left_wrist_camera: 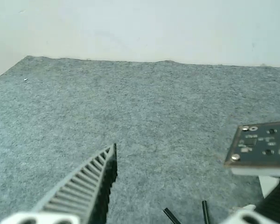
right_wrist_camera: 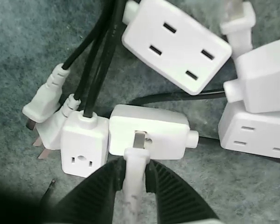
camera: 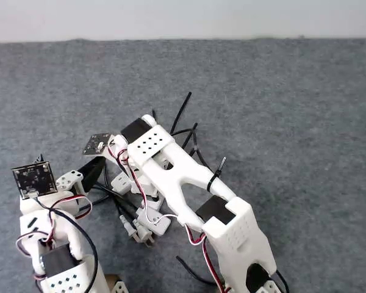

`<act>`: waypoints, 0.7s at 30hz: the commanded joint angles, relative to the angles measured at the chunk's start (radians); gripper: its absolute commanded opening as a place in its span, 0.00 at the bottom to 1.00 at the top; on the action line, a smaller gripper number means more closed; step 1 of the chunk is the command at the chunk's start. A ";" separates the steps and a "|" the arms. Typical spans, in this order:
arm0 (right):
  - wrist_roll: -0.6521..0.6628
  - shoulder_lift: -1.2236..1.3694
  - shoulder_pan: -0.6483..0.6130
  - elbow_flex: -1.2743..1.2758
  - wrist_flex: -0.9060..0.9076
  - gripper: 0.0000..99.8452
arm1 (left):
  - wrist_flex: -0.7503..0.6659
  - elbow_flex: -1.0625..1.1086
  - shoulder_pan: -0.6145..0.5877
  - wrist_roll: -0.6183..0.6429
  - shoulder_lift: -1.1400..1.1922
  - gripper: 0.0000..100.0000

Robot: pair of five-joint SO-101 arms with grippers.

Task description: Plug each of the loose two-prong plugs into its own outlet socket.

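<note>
I am clenching my right gripper (right_wrist_camera: 134,179) on a white two-prong plug (right_wrist_camera: 136,158), its smooth moulded body pinched between my black ribbed jaws. Its flat metal prong is touching the face of a rounded white outlet block (right_wrist_camera: 165,133); I cannot tell whether it is sitting inside a slot. A smaller square socket cube (right_wrist_camera: 83,149) is pressing against that block's side, a glossy black cord (right_wrist_camera: 100,51) running out of it. Just beside the cube, a pair of loose plugs (right_wrist_camera: 51,126) is lying on the mat with bare prongs showing. Farther out, a wide outlet (right_wrist_camera: 177,44) with four narrow slots is resting tilted, and another slotted block (right_wrist_camera: 254,133) is lying near it. Everything is sitting on fuzzy grey felt (camera: 280,110). My left gripper (camera: 86,176) is hovering high over the felt beside the cluster of cords; whether it is released or clenched, I cannot tell.
</note>
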 commanded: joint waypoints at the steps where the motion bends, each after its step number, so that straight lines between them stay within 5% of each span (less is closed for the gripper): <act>1: 0.063 0.027 0.005 0.640 0.056 0.01 | -0.130 -0.117 -0.152 0.054 -0.018 0.44; 12: 0.120 0.015 0.274 0.646 0.047 0.01 | -0.130 -0.111 -0.152 0.054 -0.018 0.44; 21: 0.124 0.013 0.259 0.638 0.031 0.01 | -0.130 -0.111 -0.152 0.054 -0.018 0.44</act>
